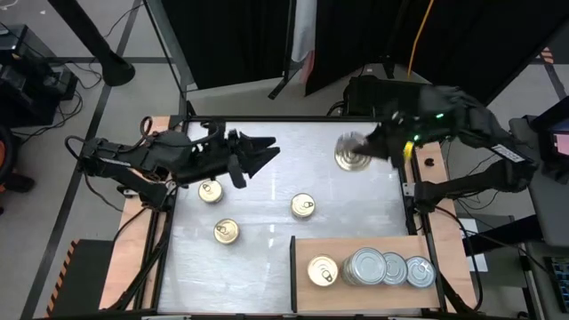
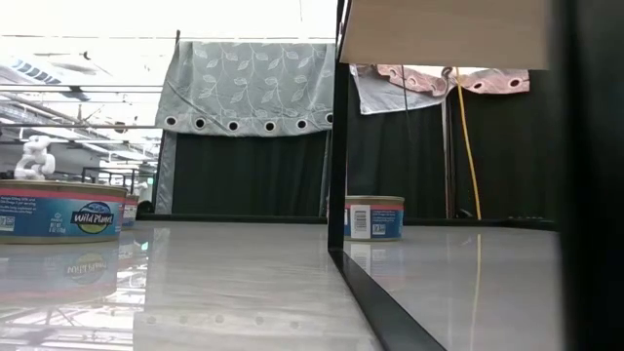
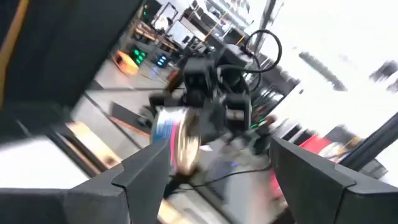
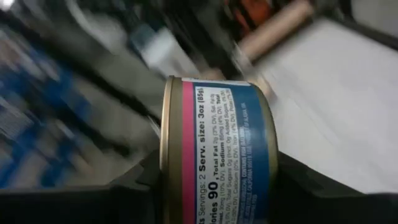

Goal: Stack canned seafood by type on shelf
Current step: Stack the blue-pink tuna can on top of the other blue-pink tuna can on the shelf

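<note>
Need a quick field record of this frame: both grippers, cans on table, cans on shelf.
right gripper: shut on gold-top can, far right part of the table
held can label: blue with pink band
left gripper: open, empty, over the table's far left-centre
loose gold-top cans on white tabletop: three
shelf: wooden board at near right
on shelf: one gold-top tin at left, silver-top tins to its right; exact silver count unclear
</note>
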`<control>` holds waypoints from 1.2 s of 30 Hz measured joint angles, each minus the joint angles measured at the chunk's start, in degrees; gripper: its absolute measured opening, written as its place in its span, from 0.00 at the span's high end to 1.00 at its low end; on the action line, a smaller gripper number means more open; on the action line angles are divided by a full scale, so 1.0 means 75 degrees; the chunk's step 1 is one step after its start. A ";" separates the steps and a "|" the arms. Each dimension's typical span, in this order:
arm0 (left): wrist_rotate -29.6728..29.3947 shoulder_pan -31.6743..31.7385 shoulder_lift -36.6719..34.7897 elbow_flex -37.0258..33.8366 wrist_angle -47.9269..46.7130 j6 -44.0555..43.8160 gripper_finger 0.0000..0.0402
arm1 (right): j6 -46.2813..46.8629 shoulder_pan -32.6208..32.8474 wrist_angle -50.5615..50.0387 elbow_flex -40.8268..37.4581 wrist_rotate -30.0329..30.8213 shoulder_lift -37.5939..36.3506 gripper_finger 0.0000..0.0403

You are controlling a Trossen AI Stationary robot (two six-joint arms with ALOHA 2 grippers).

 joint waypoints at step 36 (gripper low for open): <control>-0.1807 -0.0293 0.2121 0.1609 0.2759 -0.1664 0.24 | 0.3627 0.0306 0.6134 -0.0003 0.0173 0.1097 0.55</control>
